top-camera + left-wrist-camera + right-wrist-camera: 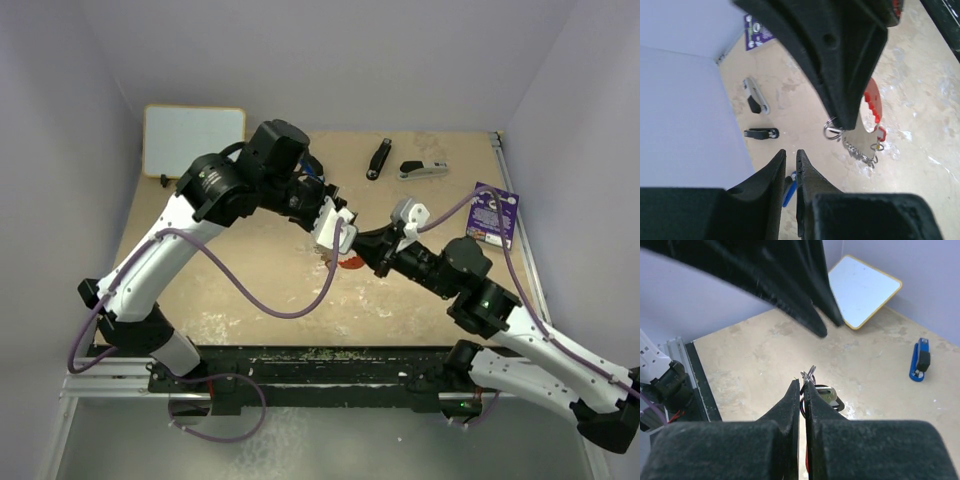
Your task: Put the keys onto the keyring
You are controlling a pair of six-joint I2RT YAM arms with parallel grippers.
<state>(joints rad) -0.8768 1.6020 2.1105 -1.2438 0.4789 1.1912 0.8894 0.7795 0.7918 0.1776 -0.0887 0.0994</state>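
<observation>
Right gripper (801, 390): we see its jaws pressed together on the silver loop of the keyring (832, 131), near the middle of the table (250, 290).
Left gripper (791, 161): it sits just left of the right one, with its tips pointing at the ring. Its fingers show a narrow slit between them, and we see nothing in it. The blue showing through the slit we take to be the blue stapler (920, 360) lying farther off on the table.
Whiteboard (195, 140): far left corner, well apart from the work.
Purple card (495, 215): right edge of the table, apart from both grippers.
Other staplers: the black stapler (378, 158) and grey stapler (424, 170) lie near each other on the far side and are no part of this job.
Red fob (872, 102): it is below the ring on the chain (857, 150), with a small red tag (881, 132) beside it. We cannot tell whether it rests on the table.
Keys: we find no loose key on the table in any view. A silver-and-dark piece (827, 396) sits just under the ring, but it is too small to call key or tag.
Done: we judge the ring is gripped and presented between the two arms.
Left: we cannot confirm a single key on the ring. If none is there, all the threading remains, and the left gripper needs a key first.
</observation>
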